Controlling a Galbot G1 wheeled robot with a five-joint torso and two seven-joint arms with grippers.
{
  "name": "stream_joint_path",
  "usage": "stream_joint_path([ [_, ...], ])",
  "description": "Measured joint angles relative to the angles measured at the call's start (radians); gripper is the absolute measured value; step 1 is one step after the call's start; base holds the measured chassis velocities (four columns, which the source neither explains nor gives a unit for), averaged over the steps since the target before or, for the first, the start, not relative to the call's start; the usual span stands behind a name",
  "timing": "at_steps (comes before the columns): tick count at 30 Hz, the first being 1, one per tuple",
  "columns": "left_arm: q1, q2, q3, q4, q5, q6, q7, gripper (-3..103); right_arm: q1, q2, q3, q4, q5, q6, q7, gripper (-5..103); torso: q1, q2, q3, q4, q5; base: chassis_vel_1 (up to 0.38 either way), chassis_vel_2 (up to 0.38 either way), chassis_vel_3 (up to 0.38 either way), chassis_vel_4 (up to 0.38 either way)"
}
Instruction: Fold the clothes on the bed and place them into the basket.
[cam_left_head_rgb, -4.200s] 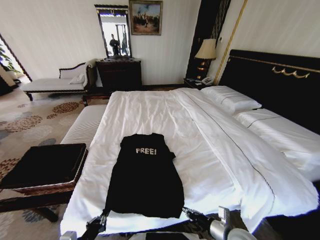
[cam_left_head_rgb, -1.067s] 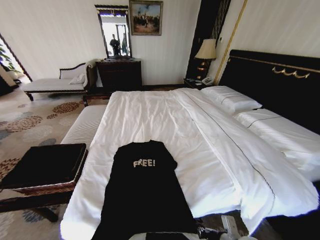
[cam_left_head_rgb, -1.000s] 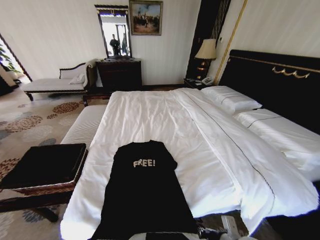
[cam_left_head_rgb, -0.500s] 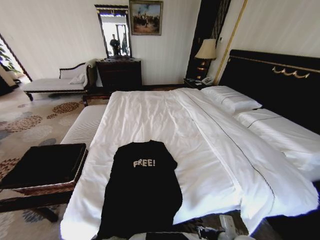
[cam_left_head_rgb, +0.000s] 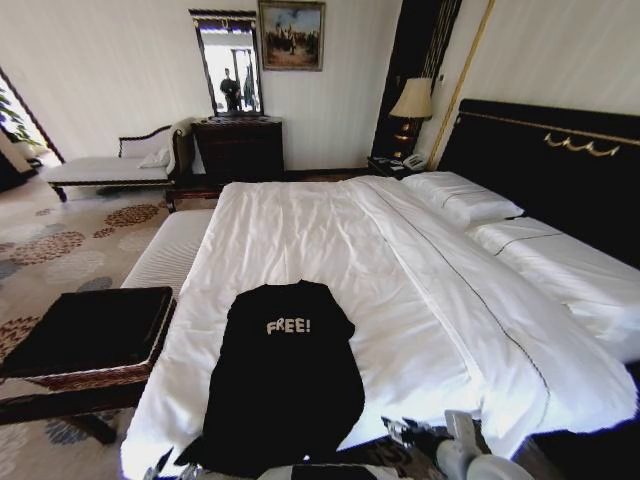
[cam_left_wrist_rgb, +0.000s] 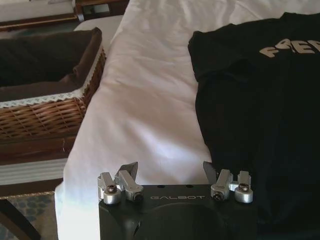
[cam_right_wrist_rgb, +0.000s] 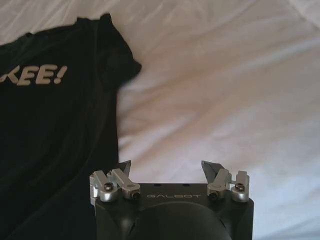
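The black T-shirt (cam_left_head_rgb: 285, 385) with white "FREE!" lettering lies flat and crosswise on the white duvet of the bed (cam_left_head_rgb: 400, 270), its hem at the near edge. My left gripper (cam_left_wrist_rgb: 170, 170) is open, low over the duvet beside the shirt's (cam_left_wrist_rgb: 255, 110) left edge; it shows at the head view's bottom (cam_left_head_rgb: 162, 463). The right gripper (cam_right_wrist_rgb: 167, 167) is also open, beside the shirt's (cam_right_wrist_rgb: 55, 115) right edge near the hem, low right in the head view (cam_left_head_rgb: 402, 433). The wicker basket (cam_left_head_rgb: 90, 335) (cam_left_wrist_rgb: 45, 107) with dark lining stands left of the bed's foot.
A white striped bench (cam_left_head_rgb: 170, 250) runs along the bed's left side beyond the basket. Pillows (cam_left_head_rgb: 465, 197) and a black headboard (cam_left_head_rgb: 550, 160) lie to the right. A chaise longue (cam_left_head_rgb: 100, 168), dresser (cam_left_head_rgb: 238, 148) and lamp (cam_left_head_rgb: 412, 100) stand by the far wall.
The shirt has been drawn towards the near side of the bed since the oldest frame. Its stretched hem has since gone slack, and both grippers now show apart from it at the bottom corners.
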Motion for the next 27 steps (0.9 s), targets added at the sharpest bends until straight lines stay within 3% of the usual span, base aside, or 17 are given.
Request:
stream_joint_path([
  [1, -0.01, -0.005, -0.007, 0.0, -0.003, -0.002, -0.001, 82, 0.015, -0.003, -0.002, -0.008, -0.047, 0.029, -0.019, 79, 0.0, 0.0, 0.0, 0.0003, 0.0, 0.0, 0.0, 0.0, 0.0],
  [2, -0.031, -0.017, -0.021, 0.0, -0.01, -0.005, -0.003, 87, 0.044, -0.009, -0.011, -0.033, -0.155, 0.092, -0.059, 84, 0.0, 0.0, 0.0, 0.0001, -0.0003, 0.0, 0.0, 0.0, 0.0],
  [3, -0.031, -0.017, -0.021, 0.0, -0.01, -0.005, -0.003, 87, 0.044, -0.009, -0.011, -0.033, -0.155, 0.092, -0.059, 84, 0.0, 0.0, 0.0, 0.0001, -0.0003, 0.0, 0.0, 0.0, 0.0],
  [5, -0.099, -0.073, -0.053, -0.01, -0.02, -0.007, -0.004, 99, 0.154, -0.02, -0.062, -0.174, -0.489, 0.322, -0.173, 100, 0.0, 0.0, 0.0, 0.0001, 0.0003, 0.0, 0.0, 0.0, 0.0],
  [6, -0.107, -0.082, -0.056, -0.013, -0.02, -0.008, -0.003, 99, 0.178, -0.021, -0.073, -0.198, -0.537, 0.358, -0.192, 100, 0.0, 0.0, 0.0, 0.0001, 0.0004, 0.0, 0.0, 0.0, 0.0],
  [11, -0.132, -0.107, -0.061, -0.025, -0.004, -0.031, 0.014, 100, 0.285, -0.02, -0.139, -0.274, -0.654, 0.46, -0.243, 100, 0.0, 0.0, 0.0, 0.0003, 0.0, 0.0, 0.0, 0.0, 0.0],
  [21, -0.162, -0.137, -0.049, -0.016, 0.034, -0.034, 0.023, 100, 0.442, -0.018, -0.322, -0.378, -0.768, 0.545, -0.298, 100, 0.0, 0.0, 0.0, 0.0001, 0.0, 0.0, 0.0, 0.0, 0.0],
  [27, -0.164, -0.152, -0.043, -0.016, 0.042, -0.023, 0.023, 100, 0.477, -0.004, -0.372, -0.406, -0.81, 0.563, -0.308, 100, 0.0, 0.0, 0.0, 0.0002, -0.0001, 0.0, 0.0, 0.0, 0.0],
])
